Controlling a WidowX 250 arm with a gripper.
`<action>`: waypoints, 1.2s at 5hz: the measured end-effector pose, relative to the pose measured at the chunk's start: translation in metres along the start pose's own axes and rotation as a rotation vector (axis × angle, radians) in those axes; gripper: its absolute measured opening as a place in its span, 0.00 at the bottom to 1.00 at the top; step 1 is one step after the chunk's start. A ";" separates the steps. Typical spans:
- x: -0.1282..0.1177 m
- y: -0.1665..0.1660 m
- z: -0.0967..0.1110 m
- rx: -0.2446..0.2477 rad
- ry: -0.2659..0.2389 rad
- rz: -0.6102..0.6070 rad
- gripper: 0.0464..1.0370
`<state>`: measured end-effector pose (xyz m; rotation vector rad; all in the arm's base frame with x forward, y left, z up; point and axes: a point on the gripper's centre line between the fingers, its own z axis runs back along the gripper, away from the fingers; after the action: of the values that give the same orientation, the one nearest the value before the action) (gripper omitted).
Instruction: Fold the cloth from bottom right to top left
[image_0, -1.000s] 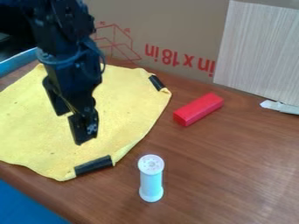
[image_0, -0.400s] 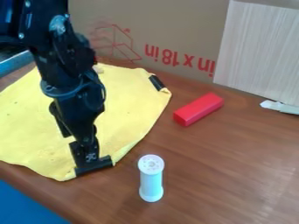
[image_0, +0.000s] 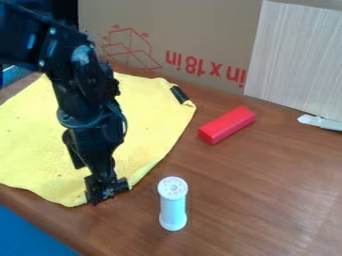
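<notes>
My gripper (image_0: 99, 196) hangs low over the near edge of the yellow cloth (image_0: 150, 125), at the lower left of the view. It overlaps the black clip (image_0: 121, 186) on the cloth's bottom right corner and hides part of it. Whether it touches or holds the clip cannot be made out. The cloth lies spread flat on the wooden table, with a second black clip (image_0: 179, 94) at its upper right corner. The arm covers part of the cloth's middle.
A white spool-like cylinder (image_0: 173, 204) stands upright just right of the near clip. Farther back on the table (image_0: 260, 185) lies a red block (image_0: 227, 124). A cardboard box (image_0: 180, 35) and a pale board (image_0: 297, 60) stand behind, with a white object (image_0: 320, 122) at the right edge.
The gripper has come down and toward the near edge, from above the cloth's middle to the near clip. Cloth, spool and red block have stayed in place.
</notes>
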<state>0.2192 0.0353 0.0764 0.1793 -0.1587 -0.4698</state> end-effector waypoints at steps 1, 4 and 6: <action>0.000 -0.002 -0.006 0.011 0.007 -0.002 0.96; -0.003 -0.002 -0.017 0.020 0.021 0.022 0.34; -0.017 0.003 -0.011 -0.015 0.041 0.026 0.03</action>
<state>0.2079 0.0472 0.0648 0.1719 -0.1177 -0.4410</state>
